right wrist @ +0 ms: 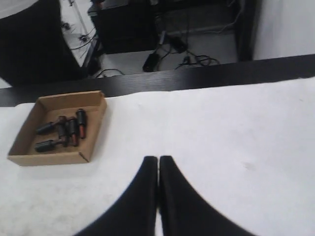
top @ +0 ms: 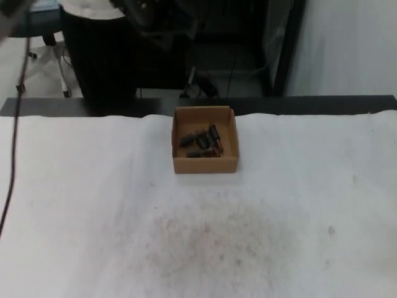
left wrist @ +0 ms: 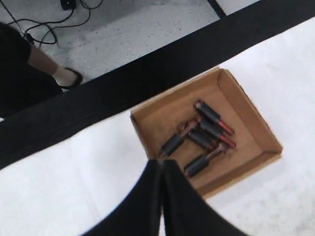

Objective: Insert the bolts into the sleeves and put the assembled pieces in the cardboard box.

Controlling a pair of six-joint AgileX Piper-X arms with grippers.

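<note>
Nearest, black left claw (left wrist: 161, 166) and right claw (right wrist: 158, 162): closed tight, empty.
Black-and-red assembled pieces (left wrist: 207, 112) overlap in far brown cardboard box (left wrist: 248, 115); count unclear.

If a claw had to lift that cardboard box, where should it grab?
Probably a side wall's top edge, coming from above: the cardboard box is open-topped, its thin upright walls easy to pinch inside and out. The assembled pieces lie mostly mid-floor, off the walls.

My bench (top: 322, 103) wears a white sheet (top: 80, 205), with a brownish stain (top: 211, 239) on its near middle. The cardboard box (top: 205, 165) sits near the far edge.
</note>
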